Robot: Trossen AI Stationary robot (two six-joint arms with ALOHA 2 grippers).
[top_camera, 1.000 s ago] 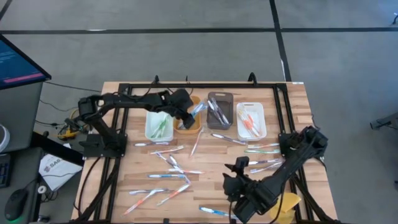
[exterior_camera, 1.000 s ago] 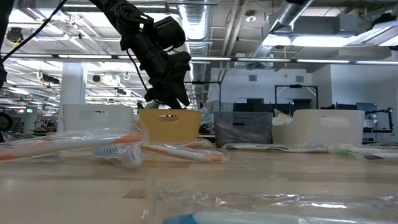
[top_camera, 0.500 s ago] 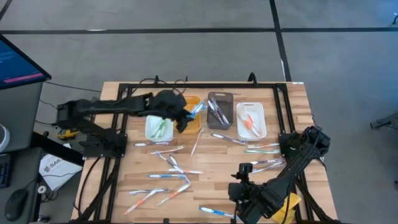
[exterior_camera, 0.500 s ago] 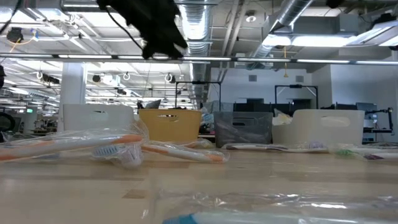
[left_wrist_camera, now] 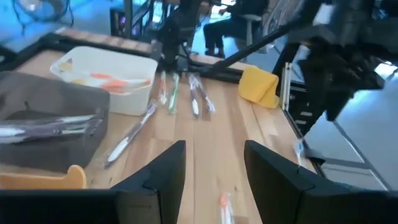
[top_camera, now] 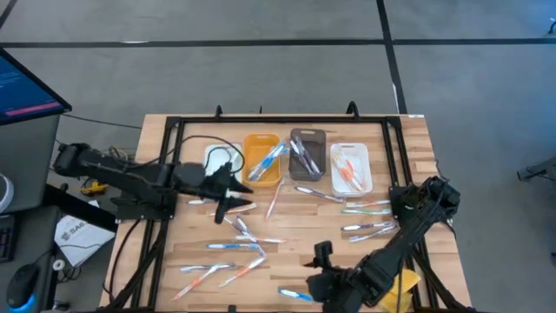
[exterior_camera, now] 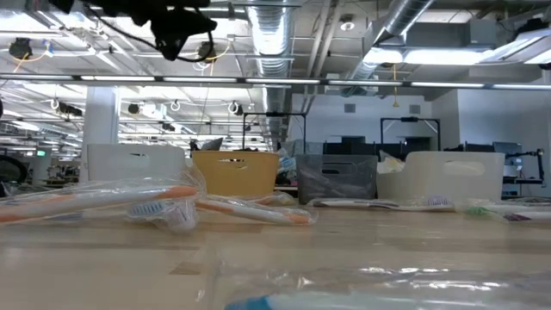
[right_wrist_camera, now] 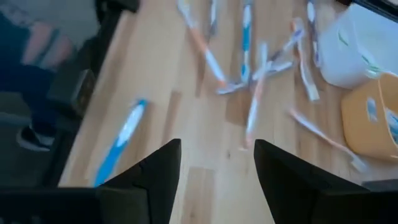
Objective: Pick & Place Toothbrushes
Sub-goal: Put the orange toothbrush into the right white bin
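Note:
Toothbrushes (top_camera: 234, 248) in clear wrappers lie scattered flat on the wooden table (top_camera: 408, 156). More lie in the orange bin (top_camera: 262, 159), the grey bin (top_camera: 307, 155) and the white bin (top_camera: 351, 168) along the far side. My left gripper (top_camera: 236, 198) (left_wrist_camera: 214, 168) is open, held above the table near the left side, in front of the fourth bin (top_camera: 217, 158). My right gripper (top_camera: 318, 265) (right_wrist_camera: 217, 168) is open above the near edge, beside a blue toothbrush (right_wrist_camera: 121, 140). Neither has anything between its fingers.
A yellow sponge-like lump (top_camera: 404, 287) (left_wrist_camera: 258, 87) sits at the near right corner under the right arm. A black frame (top_camera: 287, 120) runs around the table top. Bare wood shows between the bins and the scattered toothbrushes. The low view shows wrapped toothbrushes (exterior_camera: 129, 200) close up.
My left gripper has drawn back from above the orange bin toward the table's left and near side, rising and turning as it went. My right gripper has tipped and shifted slightly toward the near edge. The toothbrushes and bins lie as before.

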